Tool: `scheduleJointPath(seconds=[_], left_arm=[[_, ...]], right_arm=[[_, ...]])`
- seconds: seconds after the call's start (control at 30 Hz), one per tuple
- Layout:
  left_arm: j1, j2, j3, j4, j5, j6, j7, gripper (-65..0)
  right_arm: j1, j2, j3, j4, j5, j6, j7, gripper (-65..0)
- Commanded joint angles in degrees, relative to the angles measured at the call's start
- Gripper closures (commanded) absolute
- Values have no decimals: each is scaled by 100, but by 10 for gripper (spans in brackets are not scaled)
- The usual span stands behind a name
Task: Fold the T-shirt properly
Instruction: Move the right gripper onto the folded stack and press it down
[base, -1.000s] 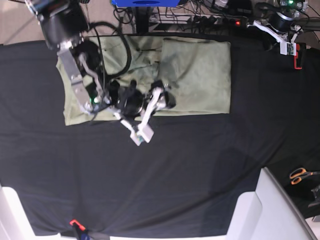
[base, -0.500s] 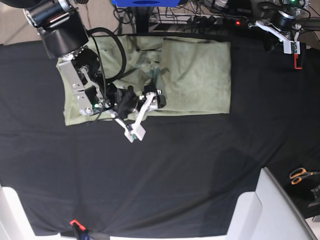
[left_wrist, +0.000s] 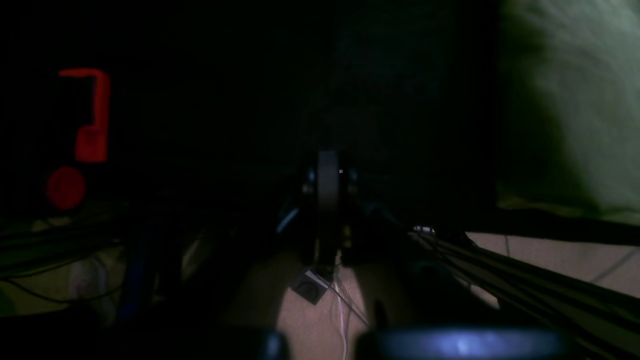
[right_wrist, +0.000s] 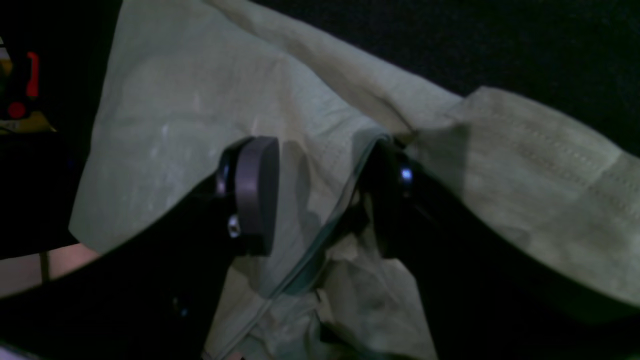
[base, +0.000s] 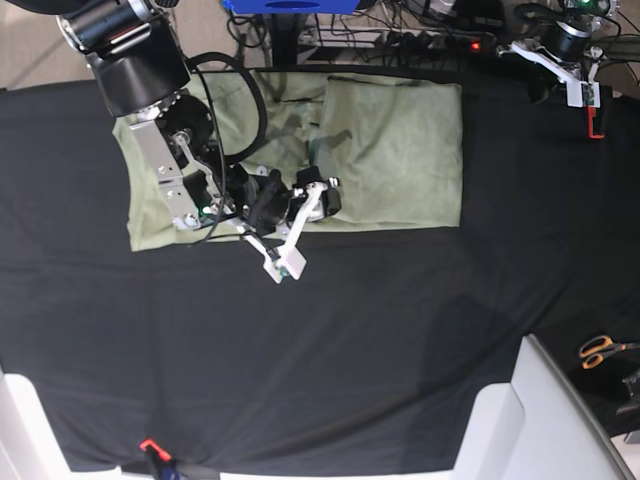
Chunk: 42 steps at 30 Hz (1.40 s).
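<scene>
Step in hand: taking hold of a fold edge. Right tool (right_wrist: 320, 195) part-open, jaws straddling a raised hem of the T-shirt (base: 400, 150), nothing pinched yet. Shirt lies under and beyond it on the surface (base: 400, 340). Left tool (left_wrist: 327, 200) shut, empty, well apart. Next: pinch.

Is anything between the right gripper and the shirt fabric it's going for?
Nothing visible. In the right wrist view the right gripper is down on the T-shirt, its fingers apart and straddling a raised fold of cloth. No other object lies between them.
</scene>
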Motion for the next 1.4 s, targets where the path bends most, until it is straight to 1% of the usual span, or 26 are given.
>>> scheduleJointPath(seconds=[0.0, 0.03, 0.07, 0.1, 0.13, 0.2, 0.23, 0.4, 0.5, 0.9, 1.03, 1.1, 1.13, 1.2, 1.3, 1.37], left_arm=[[59, -65, -42, 61, -25, -33, -124, 0], [59, -65, -42, 61, -25, -33, -124, 0], [59, -65, -42, 61, -17, -33, -124, 0], [59, -65, -51, 61, -17, -33, -124, 0], [59, -65, -51, 61, -17, -33, -124, 0], [59, -74, -51, 61, -17, -33, -124, 0], [59, -74, -51, 61, -17, -33, -124, 0], [59, -74, -51, 61, -25, -33, -124, 0], [59, -74, -51, 61, -17, -33, -124, 0], [59, -74, -51, 61, -8, -33, -124, 0], [50, -92, -51, -79, -8, -33, -124, 0], [32, -189, -25, -202, -17, -33, -124, 0], [6, -197, -16, -273, -17, -33, -124, 0], [-29, -206, -60, -387, -8, -33, -133, 0], [-21, -312, -60, -396, -60, -33, -142, 0], [-21, -364, -60, -404, -60, -104, -142, 0]], right_arm=[[122, -61, 12, 83, 83, 47, 61, -264], [122, -61, 12, 83, 83, 47, 61, -261], [122, -61, 12, 83, 83, 47, 61, -239], [122, -61, 12, 83, 83, 47, 61, -198], [122, -61, 12, 83, 83, 47, 61, -144], [122, -61, 12, 83, 83, 47, 52, -20], [122, -61, 12, 83, 83, 47, 52, 0], [122, -52, 12, 100, 92, 47, 34, 0], [122, -52, 21, 136, 92, 47, -133, 0], [333, -17, 12, 100, 83, 21, -150, 0], [333, -17, 12, 92, 75, 12, -150, -9], [315, -17, 12, 118, 75, 3, -168, -11], [307, -17, 12, 136, 75, 3, -264, -26], [280, -8, 12, 268, 75, 3, -484, -87], [-98, 97, 47, 909, 75, 3, -581, -225], [-414, 133, 65, 1340, 83, 3, -607, -318]])
